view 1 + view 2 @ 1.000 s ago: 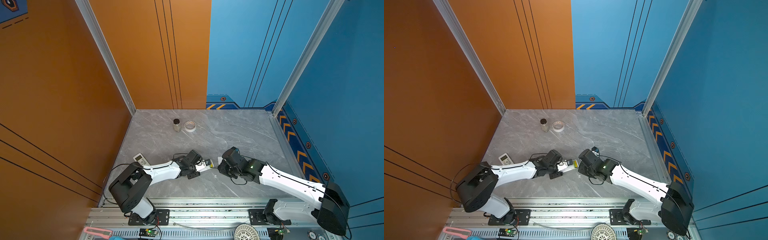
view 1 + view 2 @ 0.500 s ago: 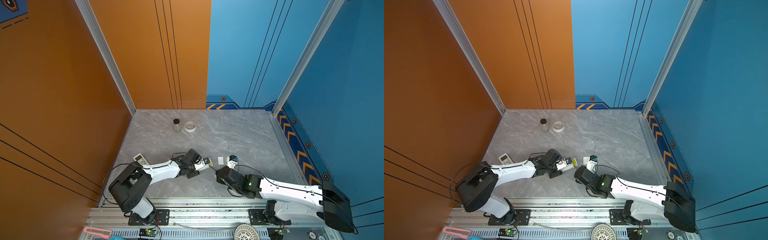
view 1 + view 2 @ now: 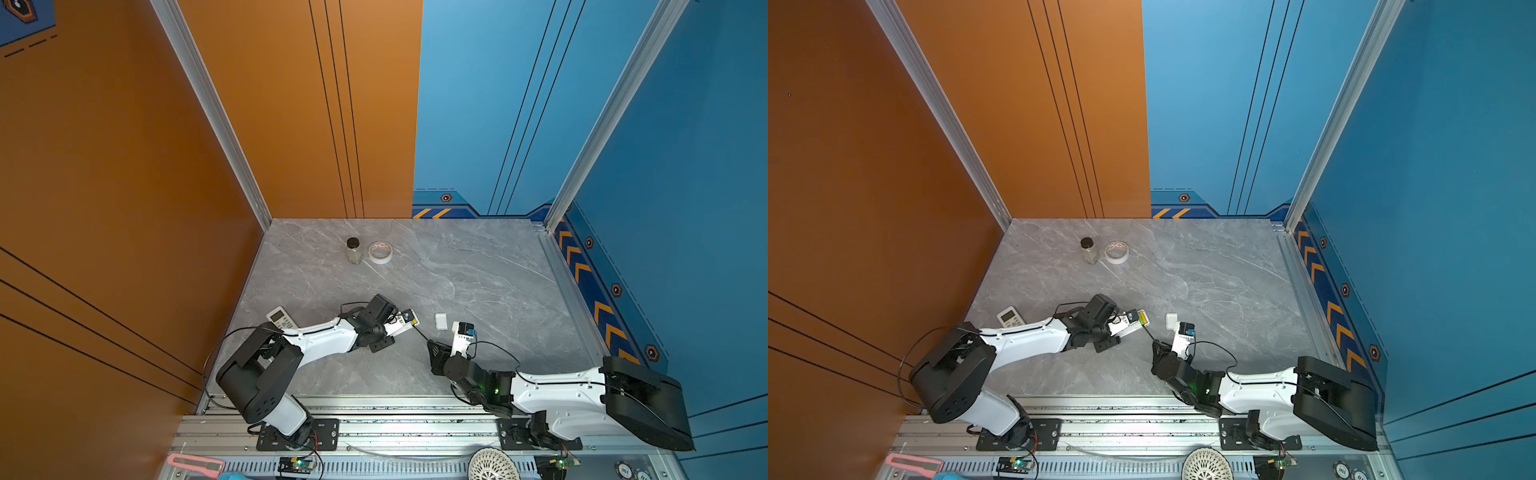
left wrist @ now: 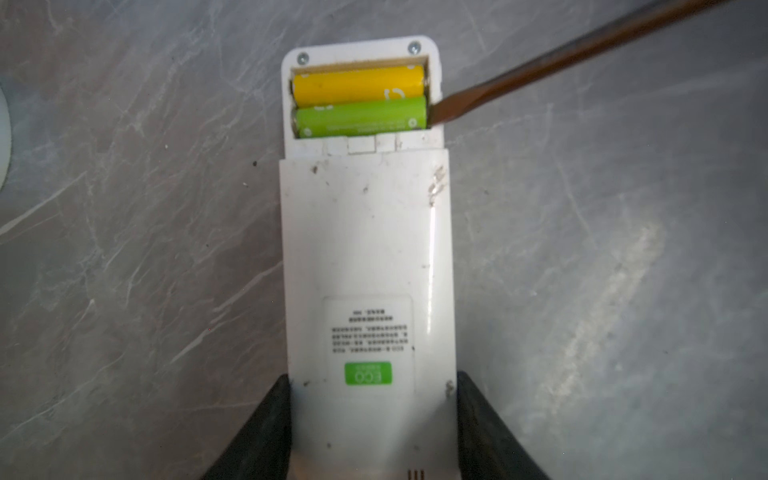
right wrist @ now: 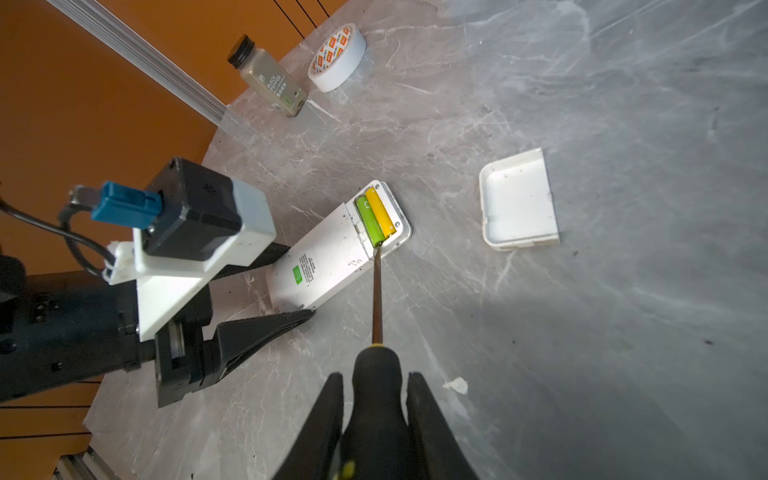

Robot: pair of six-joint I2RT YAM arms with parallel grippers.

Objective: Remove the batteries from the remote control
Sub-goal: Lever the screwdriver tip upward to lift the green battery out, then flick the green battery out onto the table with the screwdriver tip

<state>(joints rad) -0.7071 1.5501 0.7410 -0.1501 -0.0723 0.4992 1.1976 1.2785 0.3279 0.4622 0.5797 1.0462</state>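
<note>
Now my right jaws are closed on the screwdriver (image 5: pixel 377 291) handle, and its flat tip sits at the end of the green battery (image 4: pixel 359 121), against the bay (image 4: pixel 286 104) wall. My left jaws stand about half apart, clamped on the sides of the remote (image 4: pixel 365 232) at the end away from the bay, holding it back-up on the desk (image 5: pixel 582 332). To do this well, I judge I should work the tip under the battery's end and lever gently upward, not push along it, while the left grip steadies the remote against sliding or tipping. Too steep a pry could fling the battery or slip the blade off. The bay holds both batteries side by side, touching: the green nearer the remote's middle, the yellow battery (image 4: pixel 357 85) at the outer end. The cover (image 5: pixel 519 199) lies hollow side up, empty, near the remote but not touching it.
</note>
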